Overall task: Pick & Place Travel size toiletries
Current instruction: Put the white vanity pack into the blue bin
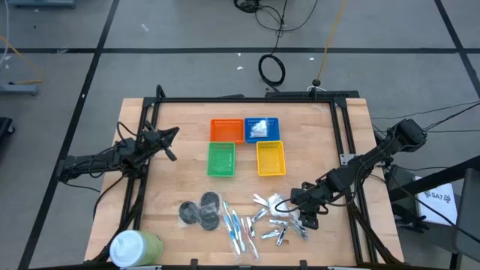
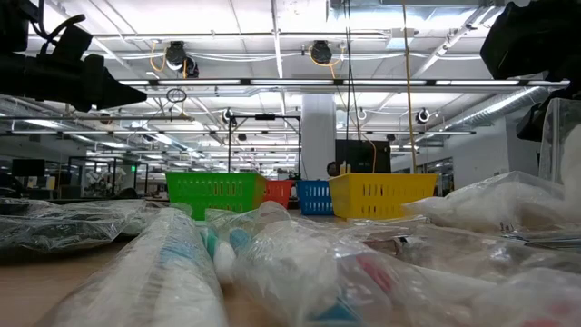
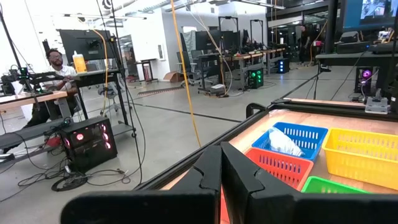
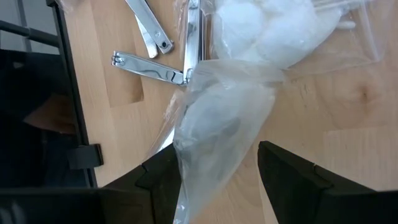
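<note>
The right gripper (image 1: 294, 198) is low over the front right of the table (image 1: 180, 169), its fingers (image 4: 292, 165) partly open with a puffy white packet in clear wrap (image 4: 214, 134) between them — whether the pads press it or only flank it cannot be told from the wrist view. Just beyond that packet lie silver nail clippers (image 4: 149, 68) on the bare wood, and another white packet (image 4: 264, 28) rests against them. From above, the pile of packets and clippers (image 1: 281, 221) sits just beside the gripper, with the slim toothbrushes (image 1: 238, 229) next to it and the dark grey round discs (image 1: 201, 210) farther toward the left. A white-and-green tub (image 1: 135, 246) stands at the front left corner.

Past the pile are four small baskets: green (image 1: 220, 159) and yellow (image 1: 271, 158) in the nearer row, orange (image 1: 226, 130) and blue (image 1: 262, 129) behind — the blue one already holds a white packet (image 3: 285, 142).

The left gripper (image 1: 169, 136) waits clenched above the table's left side, holding nothing.
</note>
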Robot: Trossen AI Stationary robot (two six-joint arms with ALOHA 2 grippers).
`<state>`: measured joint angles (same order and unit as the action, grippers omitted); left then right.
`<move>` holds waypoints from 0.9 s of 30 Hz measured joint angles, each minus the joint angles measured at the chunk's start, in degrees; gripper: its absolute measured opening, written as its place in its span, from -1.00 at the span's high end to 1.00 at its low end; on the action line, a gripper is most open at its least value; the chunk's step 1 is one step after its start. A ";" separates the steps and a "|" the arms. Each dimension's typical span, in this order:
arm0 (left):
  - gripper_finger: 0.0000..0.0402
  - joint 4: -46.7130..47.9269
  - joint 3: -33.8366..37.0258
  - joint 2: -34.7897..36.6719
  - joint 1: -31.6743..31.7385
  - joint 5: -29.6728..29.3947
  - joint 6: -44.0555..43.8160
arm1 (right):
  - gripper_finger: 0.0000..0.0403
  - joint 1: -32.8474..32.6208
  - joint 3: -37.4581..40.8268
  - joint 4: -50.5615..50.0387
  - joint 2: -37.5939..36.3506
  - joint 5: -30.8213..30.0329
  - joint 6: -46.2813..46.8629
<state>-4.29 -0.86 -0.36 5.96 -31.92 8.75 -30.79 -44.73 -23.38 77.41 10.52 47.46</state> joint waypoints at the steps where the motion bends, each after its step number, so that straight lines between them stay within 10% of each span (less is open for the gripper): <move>1: 1.00 0.00 0.00 0.00 0.01 0.00 0.00 | 0.04 0.00 0.00 0.00 0.00 0.02 -0.14; 27: 1.00 0.00 0.00 0.00 0.01 0.00 0.00 | 0.95 0.50 0.00 -0.08 -0.69 6.08 -0.59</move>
<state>-4.29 -0.86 -0.36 5.97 -31.92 8.75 -30.28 -44.73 -23.45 76.72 16.61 46.87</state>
